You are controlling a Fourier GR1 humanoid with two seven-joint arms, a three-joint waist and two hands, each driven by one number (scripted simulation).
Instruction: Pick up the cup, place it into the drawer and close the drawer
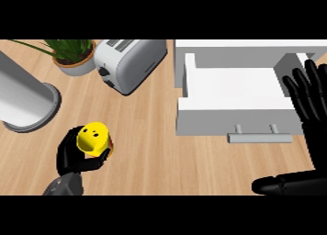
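Left robot hand (81, 156) curled round yellow cup (95, 136), well left of open white drawer (227, 112). Right robot hand (315, 114) flat-fingered beside drawer. Step: carry. Next: move cup over drawer cavity, release.

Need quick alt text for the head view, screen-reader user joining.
The left hand grips a yellow cup above the wooden counter. To its right, a white drawer stands open. The right hand rests open at the right edge.

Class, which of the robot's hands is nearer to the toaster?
Left. The left hand, curled round the yellow cup, sits below the toaster on the counter. The right hand stands open at the far right, beyond the open drawer.
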